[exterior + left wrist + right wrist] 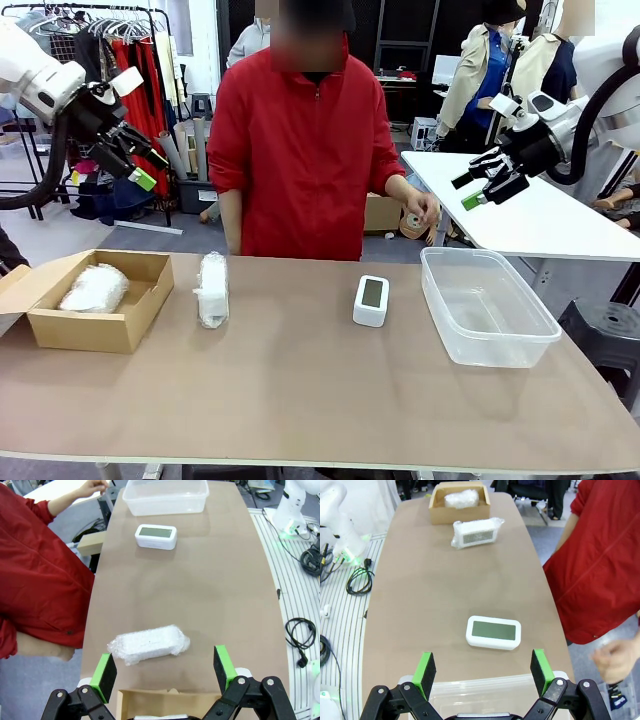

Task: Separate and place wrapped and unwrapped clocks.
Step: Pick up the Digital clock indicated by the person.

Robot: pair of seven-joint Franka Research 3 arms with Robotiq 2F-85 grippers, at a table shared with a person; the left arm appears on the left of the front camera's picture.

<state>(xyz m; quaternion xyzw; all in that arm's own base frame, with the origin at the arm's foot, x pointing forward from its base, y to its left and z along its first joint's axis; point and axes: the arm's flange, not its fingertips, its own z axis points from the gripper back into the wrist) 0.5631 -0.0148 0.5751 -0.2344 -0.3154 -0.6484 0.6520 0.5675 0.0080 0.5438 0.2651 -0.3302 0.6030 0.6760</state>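
One wrapped clock (pixel 212 289) in white bubble-wrap lies on the table left of centre, also in the left wrist view (pixel 149 644) and the right wrist view (pixel 476 532). Another wrapped bundle (pixel 94 288) rests inside the cardboard box (pixel 138 305), seen too from the right wrist (pixel 462 498). The bare white clock (pixel 371 300) with a grey screen sits right of centre (pixel 156 536) (pixel 493 632). My left gripper (pixel 138 160) hangs open high above the table's left end (pixel 167 670). My right gripper (pixel 486 186) is open high at the right (pixel 485 669). Both hold nothing.
A clear plastic tub (pixel 535 345) stands at the table's right (pixel 204 497) (pixel 445 695). A person in a red jacket (pixel 298 150) stands at the far side, one hand (pixel 418 208) raised empty off the table. A second white table (pixel 560 225) stands behind right.
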